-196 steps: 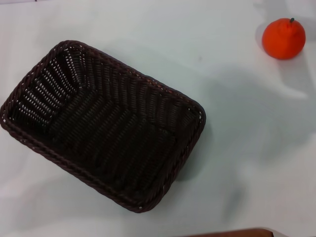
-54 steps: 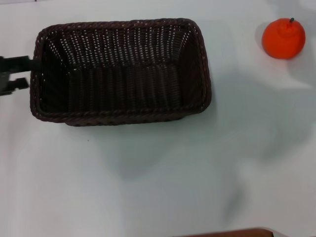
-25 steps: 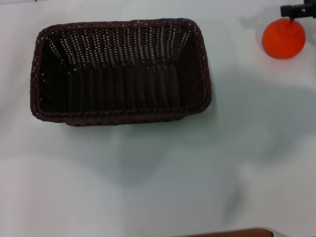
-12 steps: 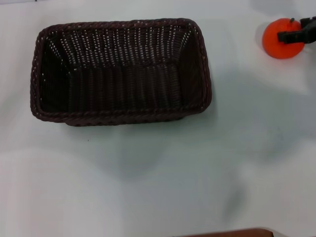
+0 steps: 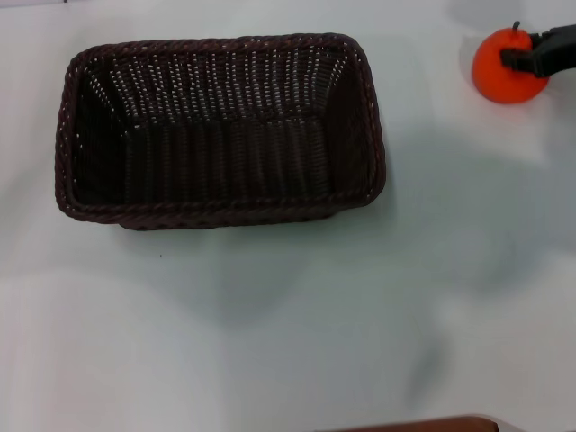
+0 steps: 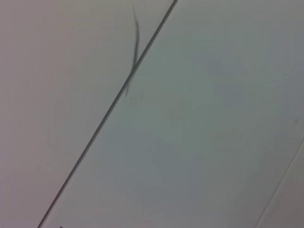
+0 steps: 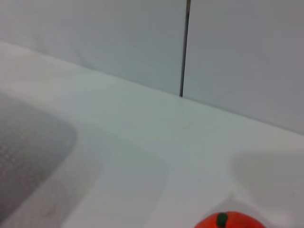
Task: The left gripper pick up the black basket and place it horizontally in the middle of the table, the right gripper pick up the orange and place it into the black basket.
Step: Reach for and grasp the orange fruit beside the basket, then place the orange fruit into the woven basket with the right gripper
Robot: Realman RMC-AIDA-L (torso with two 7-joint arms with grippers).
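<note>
— White table [image 5: 297, 342] fills the head view. Where is the claw at work?

— At the far right edge: the right gripper [image 5: 543, 56] reaches in as two black pieces, one lying across the right side of the orange [image 5: 507, 68], touching it. Two dark finger pieces show, but I cannot tell whether the fingers are clamped on the fruit.

— And the orange itself?

— It rests on the table at the far right corner, stem up, well apart from the black basket [image 5: 220, 130].

— How does the basket lie?

— Its long sides run across the view, left of centre, opening upward, nothing inside.

— Does the right wrist camera add anything?

— It catches just the top of the orange [image 7: 228, 221] with its dark stem, the table [image 7: 142, 156] beyond, and a pale wall with one dark vertical seam. None of that arm's fingers appear there.

— The left gripper?

— Out of sight everywhere. Its wrist camera shows only a pale flat surface crossed by a thin dark line.
</note>
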